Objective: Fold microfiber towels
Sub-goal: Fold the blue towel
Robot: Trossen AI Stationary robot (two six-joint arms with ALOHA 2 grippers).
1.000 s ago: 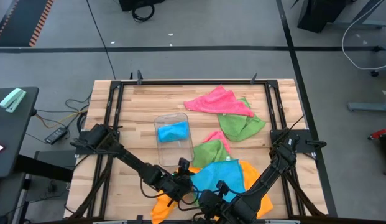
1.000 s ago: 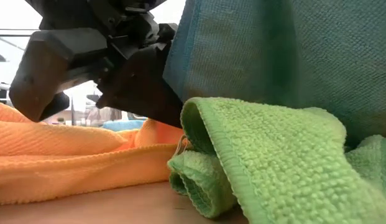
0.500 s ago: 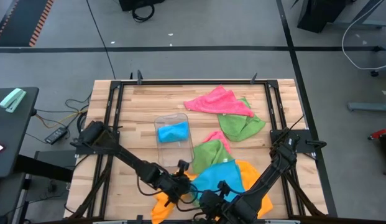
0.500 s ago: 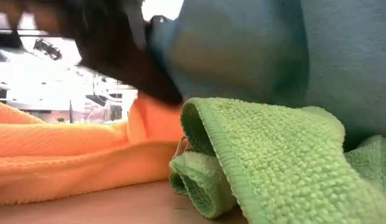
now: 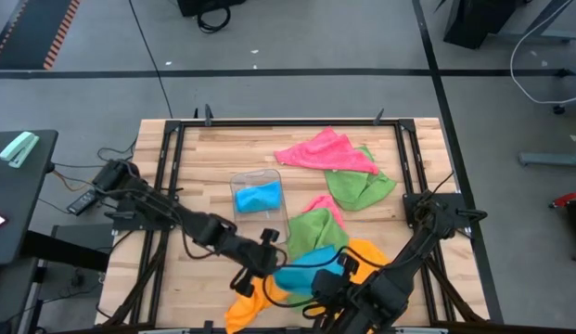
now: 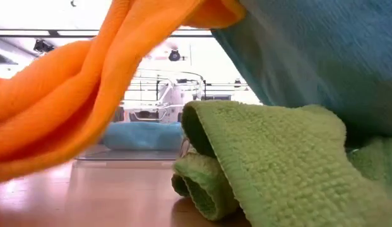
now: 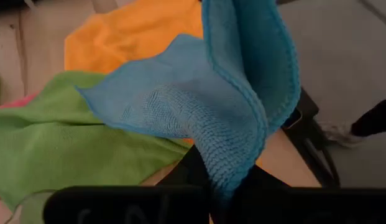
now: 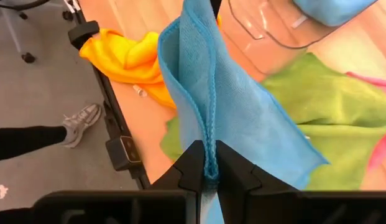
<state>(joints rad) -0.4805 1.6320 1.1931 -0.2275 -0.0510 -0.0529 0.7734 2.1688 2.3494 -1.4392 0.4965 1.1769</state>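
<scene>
Above the tabletop's near edge (image 5: 204, 320), both grippers pinch the blue towel (image 5: 309, 272), left fingers (image 7: 199, 171) and right fingers (image 8: 194, 165) clenched on its hem; I'd spread them evenly before lowering it flat.

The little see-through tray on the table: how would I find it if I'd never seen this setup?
Start at the wooden table and look near its middle, left of the loose pink and green cloths. The clear plastic tray stands there alone, holding one blue towel. It is the only rigid, transparent thing among soft coloured cloths.
</scene>
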